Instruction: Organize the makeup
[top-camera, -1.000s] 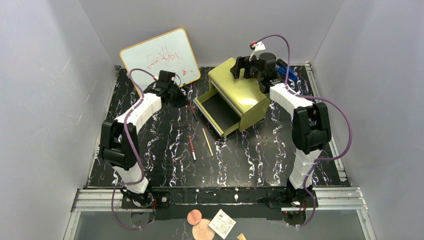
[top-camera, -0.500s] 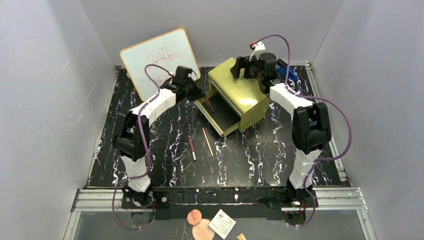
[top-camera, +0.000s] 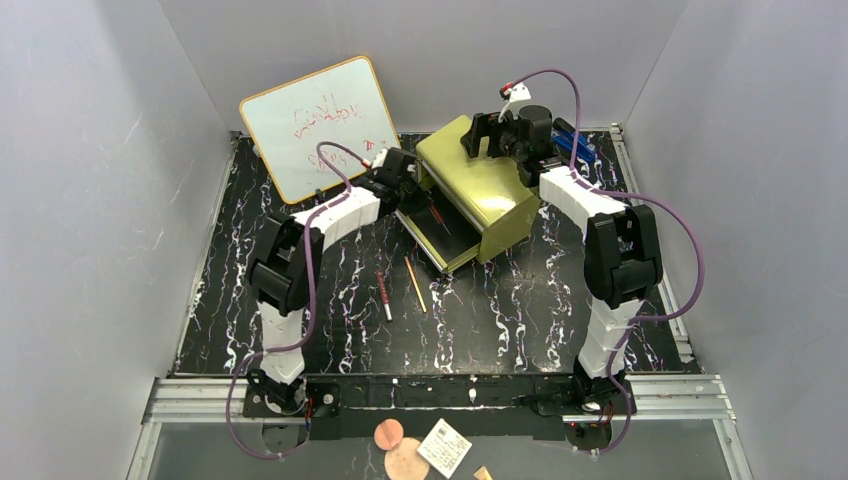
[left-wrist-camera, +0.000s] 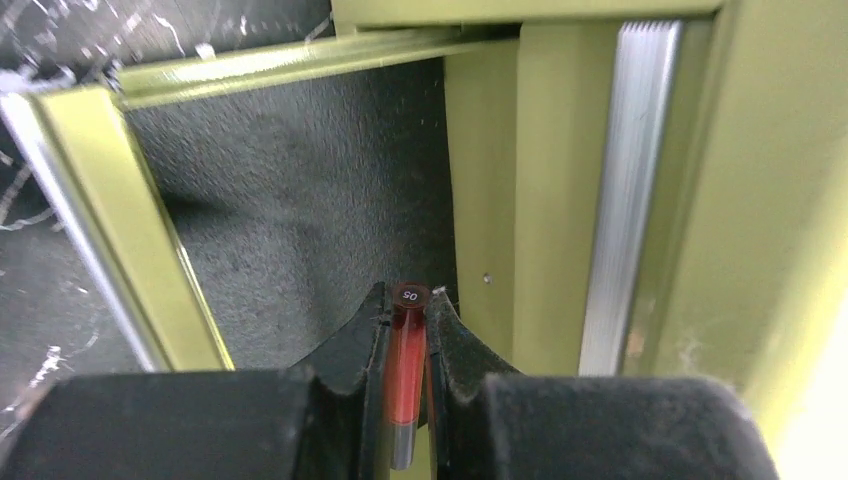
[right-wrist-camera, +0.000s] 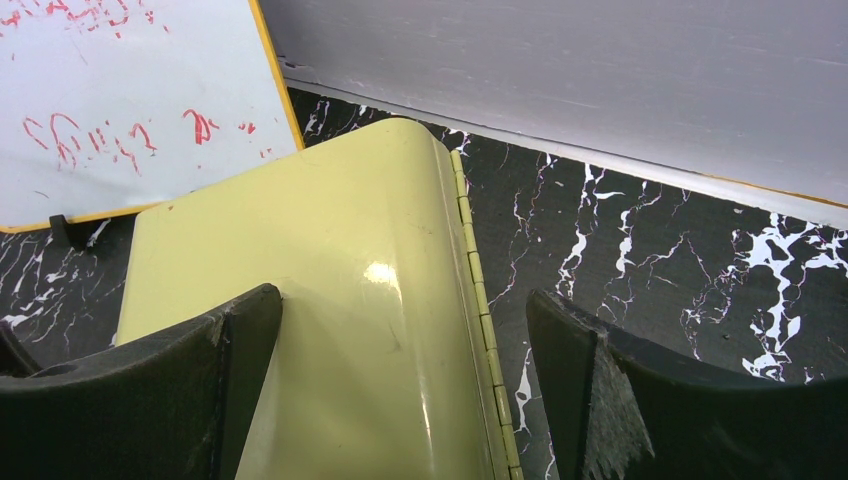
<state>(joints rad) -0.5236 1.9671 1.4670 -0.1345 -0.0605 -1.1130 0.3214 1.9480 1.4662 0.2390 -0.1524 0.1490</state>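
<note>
A robotics lab cell is indicated: a marbled black surface (top-camera: 520, 310) is enclosed by plain grey panels (top-camera: 90, 200) and aluminium rails (top-camera: 680, 388).

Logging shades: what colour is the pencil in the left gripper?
Red; the pencil shows best in left wrist view.

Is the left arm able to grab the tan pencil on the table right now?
Probably not yet. The left gripper is shut on a red pencil over the open drawer, so it must drop that first. The tan pencil lies uncovered nearby.
</note>
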